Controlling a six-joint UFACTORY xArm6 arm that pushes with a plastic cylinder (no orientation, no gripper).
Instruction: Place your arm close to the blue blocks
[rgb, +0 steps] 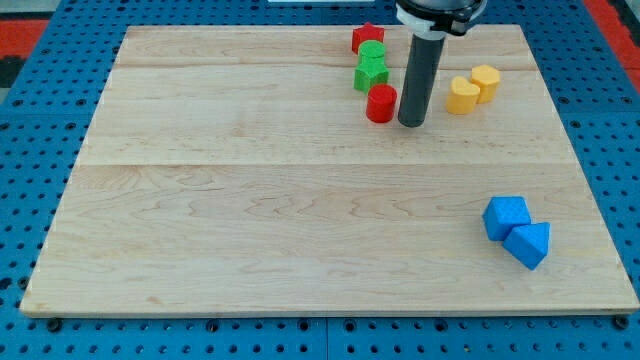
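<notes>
Two blue blocks lie touching at the view's lower right: a blue cube-like block (505, 216) and a blue triangular block (529, 245) just below and to its right. My tip (411, 122) rests on the board near the view's top centre, far up and to the left of the blue blocks. It stands just right of a red cylinder (380, 103).
A green block (371, 72) with another green block (372, 51) above it and a red star-like block (367, 37) sit left of the rod. Two yellow blocks (462, 96) (486, 82) sit to its right. The wooden board (250, 200) lies on blue pegboard.
</notes>
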